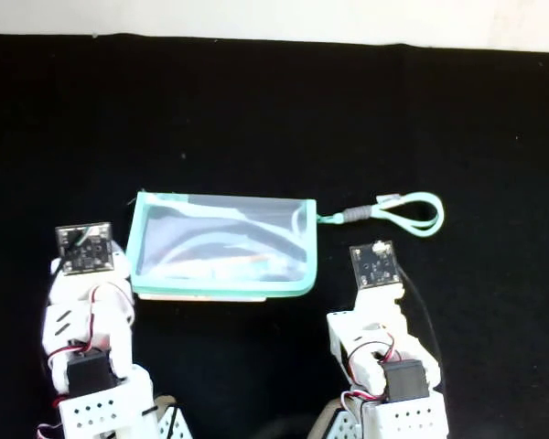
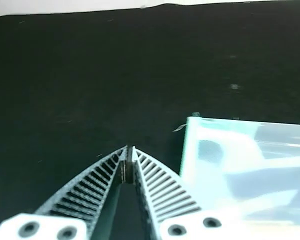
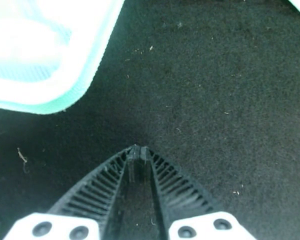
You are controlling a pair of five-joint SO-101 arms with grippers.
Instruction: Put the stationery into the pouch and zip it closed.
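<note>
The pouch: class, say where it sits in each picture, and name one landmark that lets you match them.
High view: the pouch lies mid-table, ahead of and between the two arms.
Left wrist view: one end lies beside the left gripper and its tips.
Right wrist view: one corner lies ahead of the right gripper, off to one side.
Shared landmark: its green edging against the black table.

1. This is a robotics lab bench.
2. A black cloth covers the table under and around the pouch.
3. Nearer than the pouch, one to each side, stand a left arm and a right arm. Both are made of white printed parts, with bare wires and open circuit boards.
4. Beyond the pouch, a pale strip borders the cloth.
</note>
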